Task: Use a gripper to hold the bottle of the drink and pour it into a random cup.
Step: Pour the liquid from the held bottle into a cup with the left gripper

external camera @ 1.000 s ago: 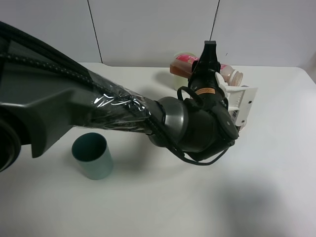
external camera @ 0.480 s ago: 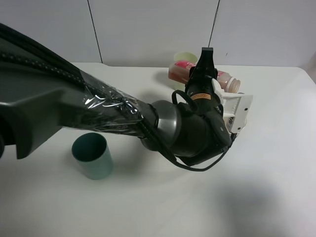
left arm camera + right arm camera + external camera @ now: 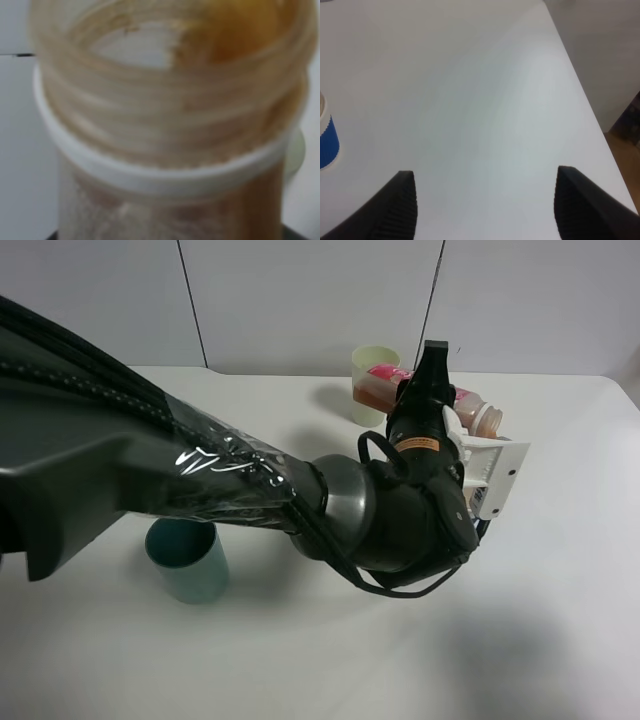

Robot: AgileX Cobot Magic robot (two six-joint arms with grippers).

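Bottle [image 3: 472, 410]: clear plastic, threaded neck w/ brown drink [image 3: 373, 393].

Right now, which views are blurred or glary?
Left wrist: bottle neck fills the frame, too close, badly out of focus. Exterior high: sharp, with glare on the arm's plastic wrap and soft shadows on the table. Right wrist: evenly lit, mild softness; right pincer tips read as dark silhouettes.

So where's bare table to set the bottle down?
Bare: right side of the table past the left claw, and the near strip in front of the teal cup. Crowded: back middle, pale green cup beside the held bottle.
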